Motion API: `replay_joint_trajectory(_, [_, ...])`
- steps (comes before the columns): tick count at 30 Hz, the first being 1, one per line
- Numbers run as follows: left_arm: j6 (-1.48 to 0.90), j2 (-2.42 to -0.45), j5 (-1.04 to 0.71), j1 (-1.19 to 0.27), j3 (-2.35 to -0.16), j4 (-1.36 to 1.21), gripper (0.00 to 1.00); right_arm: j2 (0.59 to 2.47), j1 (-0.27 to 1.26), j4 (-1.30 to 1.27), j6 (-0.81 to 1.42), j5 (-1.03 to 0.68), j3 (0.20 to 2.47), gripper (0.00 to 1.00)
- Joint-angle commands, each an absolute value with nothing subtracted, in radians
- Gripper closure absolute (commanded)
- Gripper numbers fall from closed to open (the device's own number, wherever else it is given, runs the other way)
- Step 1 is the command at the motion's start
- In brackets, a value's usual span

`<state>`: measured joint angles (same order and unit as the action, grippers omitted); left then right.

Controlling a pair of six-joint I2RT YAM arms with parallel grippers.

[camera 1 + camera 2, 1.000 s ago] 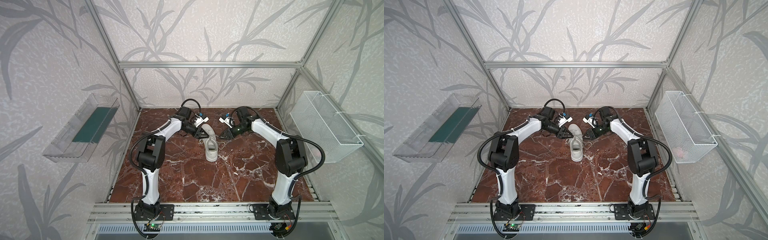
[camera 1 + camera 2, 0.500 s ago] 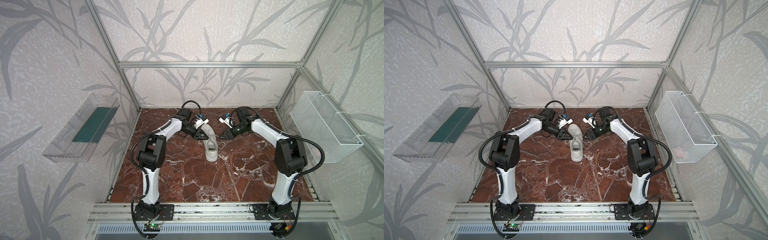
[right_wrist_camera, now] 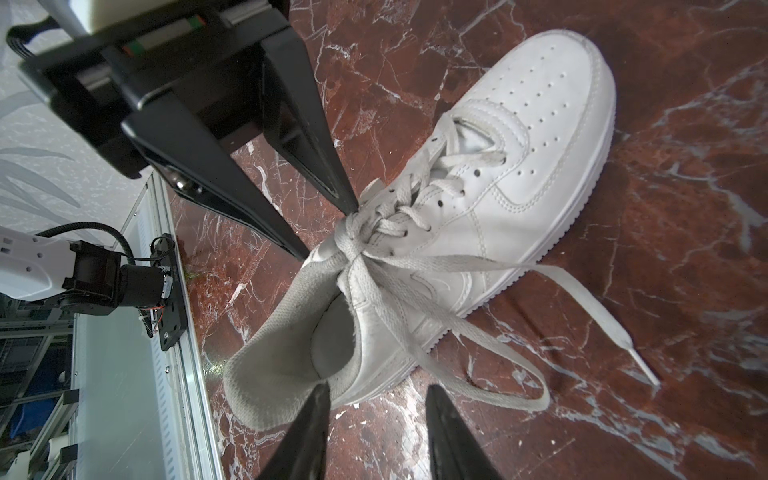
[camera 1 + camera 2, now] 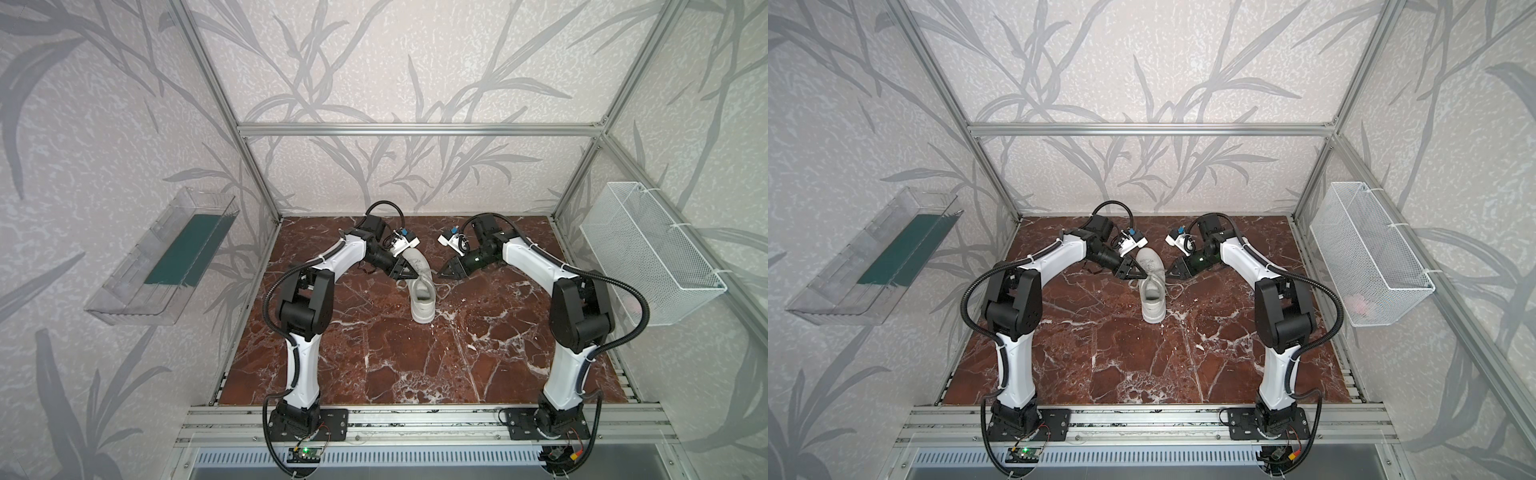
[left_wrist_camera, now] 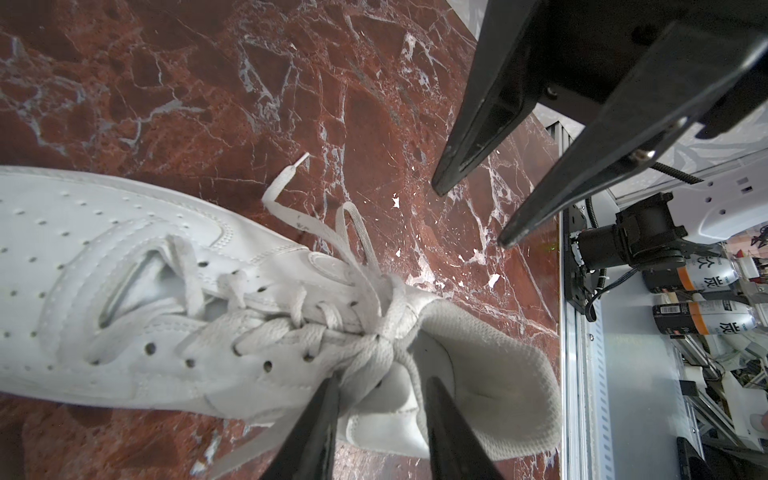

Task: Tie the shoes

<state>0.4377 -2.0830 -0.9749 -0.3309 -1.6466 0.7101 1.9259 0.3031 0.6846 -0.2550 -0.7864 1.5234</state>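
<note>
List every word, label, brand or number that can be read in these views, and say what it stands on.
No text can be quoted with confidence.
Bottles, seen in the left wrist view: large dark characters and small print on white, orange and dark labels, too blurred to read.
Barcode on one bottle: digits too small.
Sneaker: no legible word or brand.

White low-top sneaker [image 4: 423,297] stands on its sole; laces [image 3: 357,249] cross at the left fingertips [image 3: 332,183], ends trailing loose.
</note>
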Motion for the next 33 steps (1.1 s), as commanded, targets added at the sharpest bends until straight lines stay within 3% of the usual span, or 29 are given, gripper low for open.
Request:
replay_joint_trajectory(1, [0.478,-2.091,-0.937,-0.348,-1.666,0.755,0.64,1.934,0.311,0.697,-0.246,-0.808,1.557,0.61])
replay_joint_trajectory(6, [0.473,-2.083,-0.909,-0.351,-1.655,0.752,0.72,1.949,0.33,0.672,-0.217,-0.8,1.574,0.61])
replay_joint_trajectory(13, [0.477,-2.062,-0.868,-0.348,-1.667,0.753,0.97,1.975,0.36,0.597,-0.132,-0.775,1.594,0.62])
replay_joint_trajectory(25, [0.506,-2.026,-0.822,-0.347,-1.678,0.816,1.0,2.021,0.422,0.51,0.009,-0.701,1.618,0.72])
replay_joint_trajectory(33, [0.512,-2.015,-0.813,-0.344,-1.675,0.838,1.0,2.057,0.452,0.494,0.029,-0.661,1.637,0.73])
